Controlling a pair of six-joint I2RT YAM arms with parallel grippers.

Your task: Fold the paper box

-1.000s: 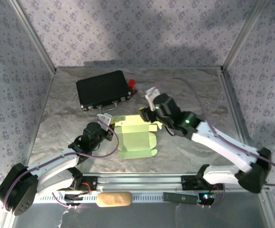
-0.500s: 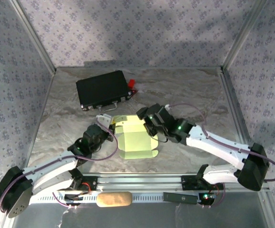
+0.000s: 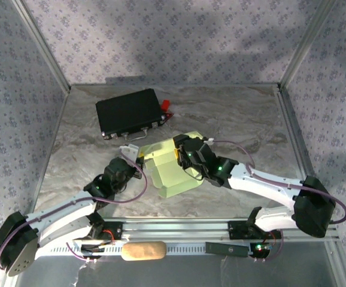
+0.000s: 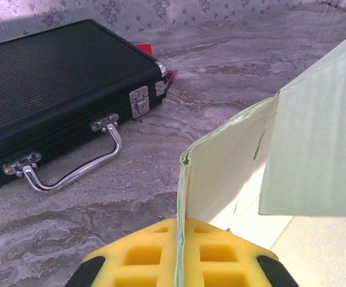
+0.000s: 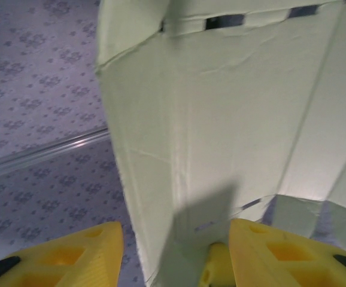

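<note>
Step in hand: raising the walls; box not yet closed.
The paper box (image 3: 172, 174) lies centre of the table (image 3: 251, 119), walls partly up. Left claw (image 4: 179, 242) pinches one upright wall; right claw (image 5: 173, 242) stands half-wide astride a panel. Next, likely: close on it and fold inward.

Robotics lab test cell, not a home. Two robot arms (image 3: 263, 179) are bolted to a metal rail (image 3: 179, 227) at the near edge of a marble-look tabletop (image 3: 239, 113), w/ exposed cables (image 3: 145, 181). Alu frame posts (image 3: 41, 43) & patterned backdrop walls (image 3: 161, 42) box it in.
</note>
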